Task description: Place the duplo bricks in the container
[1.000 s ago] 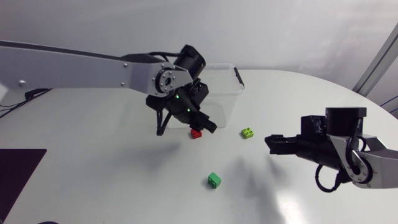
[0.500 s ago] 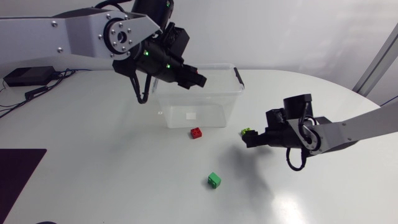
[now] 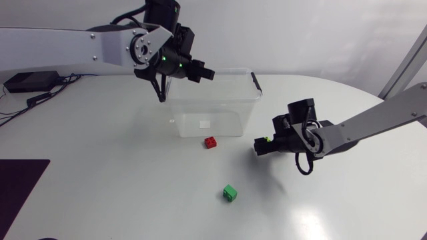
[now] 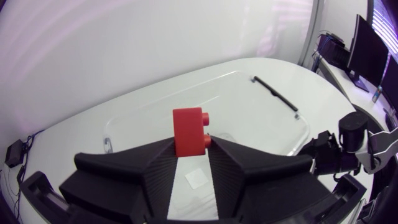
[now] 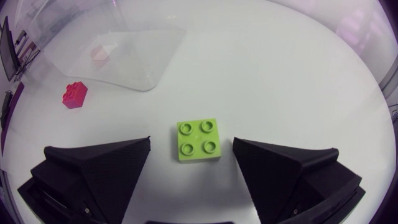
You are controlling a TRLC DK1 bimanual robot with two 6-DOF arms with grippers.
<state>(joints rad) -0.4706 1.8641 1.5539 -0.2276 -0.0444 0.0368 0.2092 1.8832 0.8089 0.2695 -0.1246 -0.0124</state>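
A: Left gripper [image 4: 193, 144]?
B: Clamped on a red brick [image 4: 189, 130] from both sides, above the clear container [image 3: 227, 110]. Looks lined up for a drop.
A: Loose ones?
B: Second red brick [image 3: 211, 141] just beside the container wall. Green brick [image 3: 230, 193] well apart, on the table [image 3: 120, 187].
A: Right gripper [image 5: 193, 149]?
B: Spread wide, straddling the lime brick [image 5: 198, 140], not touching it. Set for a grasp, I'd guess.

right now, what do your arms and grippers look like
My left arm and right arm have silver-grey links with black joints. The left has a round bolted silver cap, small green lights and a thin black cable. The left gripper and right gripper are matte black, each with two broad wedge-shaped fingers.
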